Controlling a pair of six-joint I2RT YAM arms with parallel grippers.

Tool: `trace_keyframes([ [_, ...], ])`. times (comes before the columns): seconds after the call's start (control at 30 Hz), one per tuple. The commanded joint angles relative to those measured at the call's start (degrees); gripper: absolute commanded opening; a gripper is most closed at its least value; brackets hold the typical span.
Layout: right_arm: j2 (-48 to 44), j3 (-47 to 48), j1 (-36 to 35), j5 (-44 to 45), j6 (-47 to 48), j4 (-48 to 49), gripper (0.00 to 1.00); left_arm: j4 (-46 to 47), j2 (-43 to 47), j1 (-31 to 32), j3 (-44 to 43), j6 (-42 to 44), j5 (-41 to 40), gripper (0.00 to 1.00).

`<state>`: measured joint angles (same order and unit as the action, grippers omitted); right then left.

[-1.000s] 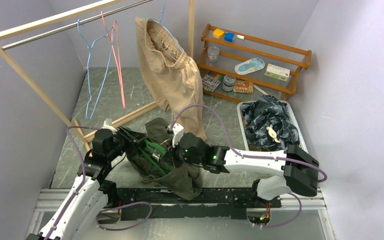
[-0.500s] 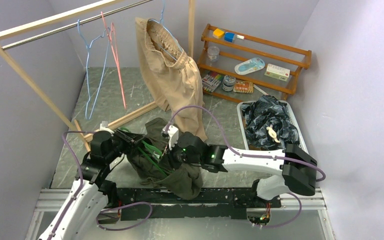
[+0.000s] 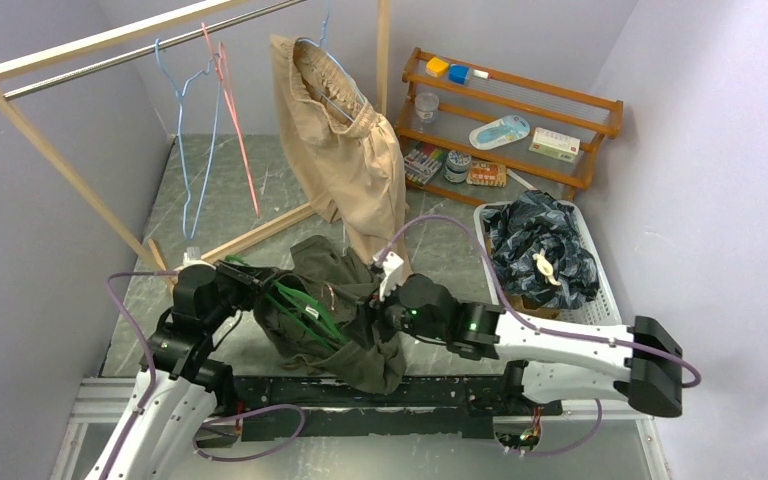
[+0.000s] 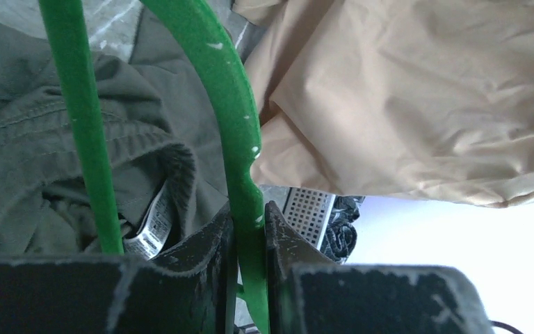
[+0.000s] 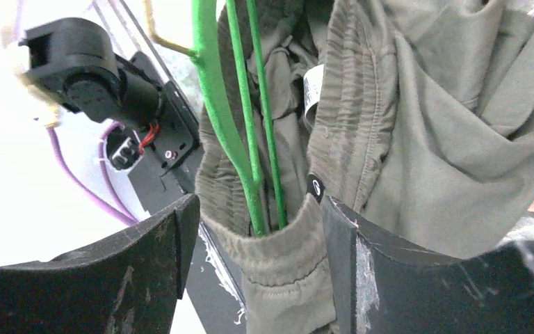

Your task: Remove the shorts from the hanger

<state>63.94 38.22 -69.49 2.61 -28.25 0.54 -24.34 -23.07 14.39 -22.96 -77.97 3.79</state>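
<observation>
Here, seen from above, the olive shorts point(image 3: 360, 350) hang in a bunched heap just toward 6 o'clock from the middle of the desk point(image 3: 230, 190), between the two arms. The green hanger point(image 3: 300, 305) is threaded into them: in the right wrist view its wires run down inside the elastic waistband, beside a white label.

The left gripper point(image 4: 249, 229) comes in from 8 o'clock and is clamped tight on a wire of the green hanger, its two fingers pressed against the wire on either side. The right gripper point(image 5: 254, 229) reaches in from 4 o'clock, its jaws spread wide. They straddle the gathered waistband and the hanger wires; the finger at the right of its own view touches the cloth, and the other stands clear of it.

At 12 o'clock the tan shorts point(image 3: 345, 150) hang on a blue wire hanger point(image 3: 332, 70) from the wooden clothes rail point(image 3: 150, 45), their hem reaching down close to the olive pair. At 11 o'clock on the same rail hang two bare hangers point(image 3: 195, 150), one blue and one pink.

At 3 o'clock a white basket point(image 3: 600, 270) holds the navy patterned shorts point(image 3: 540, 245), crumpled in a pile. A wooden shelf point(image 3: 520, 100) with small items stands at 1 o'clock against the far wall.
</observation>
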Motion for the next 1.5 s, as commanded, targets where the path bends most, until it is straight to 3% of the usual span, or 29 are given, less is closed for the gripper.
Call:
trace_keyframes([
  [0.0,-5.4,-3.4,-0.2,0.9,-0.6,0.0,0.68,-2.9,0.1,-0.2,-0.5,1.3,-3.7,0.07],
  [0.27,0.3,-2.8,-0.2,-4.1,0.3,-4.9,0.66,-3.5,-0.5,-0.2,-1.5,1.5,-3.7,0.07],
  [0.3,1.7,-2.5,-0.2,-4.9,0.2,-5.0,0.63,-3.8,-0.5,-0.2,-1.7,1.7,-3.8,0.07],
  [0.47,5.6,-1.7,-0.1,-4.7,-1.5,-4.8,0.23,-6.1,-0.4,-0.2,-3.1,2.5,-5.2,0.07],
  [0.7,0.8,-2.8,-0.1,8.8,-4.8,-13.1,0.00,-13.0,1.4,-0.2,-7.4,3.1,-11.6,0.07],
  [0.93,-6.4,-4.1,-0.2,17.9,-7.0,-18.3,0.00,-20.8,4.5,-0.2,-14.5,0.2,-22.1,0.07],
  [1.0,-7.8,-4.8,-0.2,16.5,-4.8,-17.1,0.00,-22.5,5.0,-0.2,-16.7,-0.7,-24.8,0.07],
  [1.23,-5.4,-9.5,-0.2,-13.8,6.9,0.0,0.00,-20.8,6.9,-0.2,-19.3,-5.2,-24.9,0.07],
  [1.3,-2.4,-9.1,-0.2,-17.1,7.9,1.3,0.00,-21.3,6.7,-0.2,-20.2,-6.2,-24.8,0.07],
  [1.37,0.7,-7.3,-0.2,-15.5,8.8,-1.2,0.00,-22.0,7.0,-0.2,-21.7,-6.1,-25.8,0.07],
  [1.47,4.2,-3.0,-0.2,1.2,6.4,-10.3,0.00,-24.5,7.4,-0.2,-24.6,-5.7,-28.1,0.07],
])
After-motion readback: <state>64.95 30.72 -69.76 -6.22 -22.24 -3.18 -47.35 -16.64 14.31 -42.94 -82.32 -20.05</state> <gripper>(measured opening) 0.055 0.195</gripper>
